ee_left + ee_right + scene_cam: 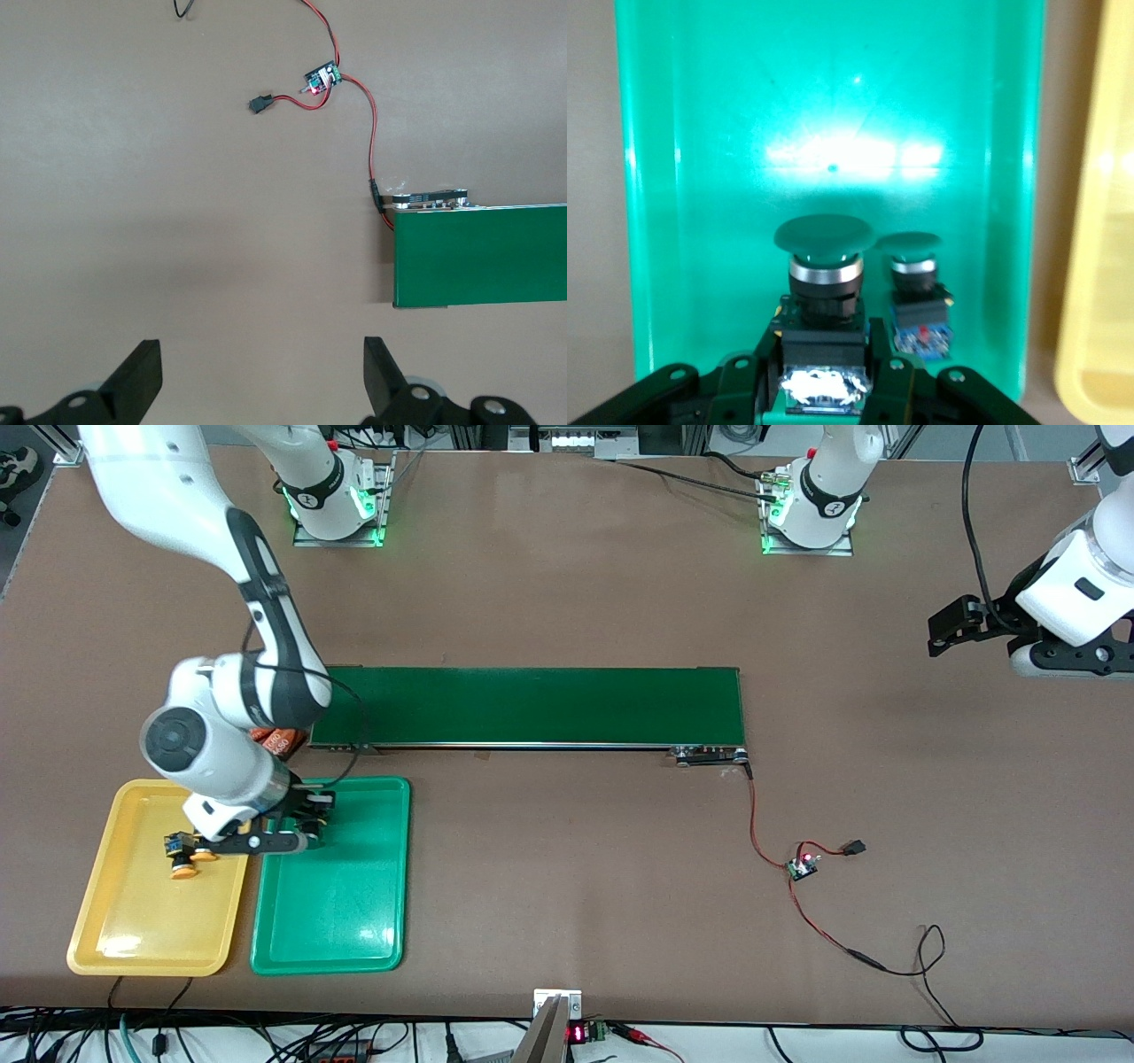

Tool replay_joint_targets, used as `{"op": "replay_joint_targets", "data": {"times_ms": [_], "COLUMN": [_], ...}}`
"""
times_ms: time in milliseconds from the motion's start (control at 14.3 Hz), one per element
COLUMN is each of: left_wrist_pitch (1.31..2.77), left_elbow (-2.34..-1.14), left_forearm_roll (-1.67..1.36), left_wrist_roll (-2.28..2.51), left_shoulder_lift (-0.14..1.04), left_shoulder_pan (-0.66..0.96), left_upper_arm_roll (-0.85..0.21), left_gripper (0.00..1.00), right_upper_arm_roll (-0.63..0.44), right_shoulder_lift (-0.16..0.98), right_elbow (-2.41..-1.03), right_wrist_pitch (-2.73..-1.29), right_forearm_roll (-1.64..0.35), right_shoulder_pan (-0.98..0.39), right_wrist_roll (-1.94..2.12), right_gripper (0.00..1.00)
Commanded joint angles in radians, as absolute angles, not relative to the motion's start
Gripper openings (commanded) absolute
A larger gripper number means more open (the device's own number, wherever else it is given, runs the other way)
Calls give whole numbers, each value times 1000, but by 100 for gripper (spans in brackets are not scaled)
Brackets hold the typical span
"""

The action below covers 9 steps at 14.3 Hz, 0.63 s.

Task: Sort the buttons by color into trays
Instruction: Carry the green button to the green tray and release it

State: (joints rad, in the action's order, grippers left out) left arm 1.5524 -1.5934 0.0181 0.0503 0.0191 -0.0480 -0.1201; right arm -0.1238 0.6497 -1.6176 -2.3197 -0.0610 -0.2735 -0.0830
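Note:
My right gripper is shut on the black body of a green-capped button, low over the green tray. Close beside it, a second green-capped button stands in that tray. In the front view the right gripper is over the end of the green tray toward the belt, and the arm hides the held button. Two yellow-orange-capped buttons lie together in the yellow tray, beside the green one. My left gripper waits open over bare table at the left arm's end.
The long dark-green belt lies across the middle of the table, with an orange cylinder at its end by the right arm. A small circuit board with red wires sits nearer the front camera. The yellow tray's rim borders the green tray.

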Motion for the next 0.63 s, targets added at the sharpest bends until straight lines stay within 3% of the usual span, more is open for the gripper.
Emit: {"op": "replay_joint_targets", "data": {"times_ms": [0,70,140,280,350,421,561], "left_wrist_pitch": [1529,1529,1525,1514,1506,1503,1486], "left_elbow": [-1585,-1588,-1588,-1586,-1582,-1580,-1578], "left_forearm_roll": [34,34,34,32,32,32,32], "left_wrist_roll": [34,32,32,35,35,34,34], "left_shoulder_lift": [9,5,5,11,11,11,9], "left_shoulder_pan": [-28,-28,-25,-29,-31,-34,-35], "left_upper_arm_roll": [-103,-101,-101,-103,-104,-106,-106], "left_gripper": [100,100,100,100,100,100,100], "right_upper_arm_roll": [-110,-110,-110,-110,-112,-112,-112], "right_shoulder_lift": [675,681,687,692,689,686,669], "right_elbow": [-1578,-1578,-1580,-1582,-1582,-1582,-1580], "right_wrist_pitch": [-2332,-2335,-2335,-2335,-2335,-2335,-2327], "right_forearm_roll": [-69,-69,-71,-72,-74,-74,-72], "right_shoulder_pan": [-271,-270,-270,-270,-273,-275,-276], "right_wrist_roll": [-77,-80,-84,-84,-80,-80,-75], "right_gripper": [9,14,30,80,95,100,100]}}
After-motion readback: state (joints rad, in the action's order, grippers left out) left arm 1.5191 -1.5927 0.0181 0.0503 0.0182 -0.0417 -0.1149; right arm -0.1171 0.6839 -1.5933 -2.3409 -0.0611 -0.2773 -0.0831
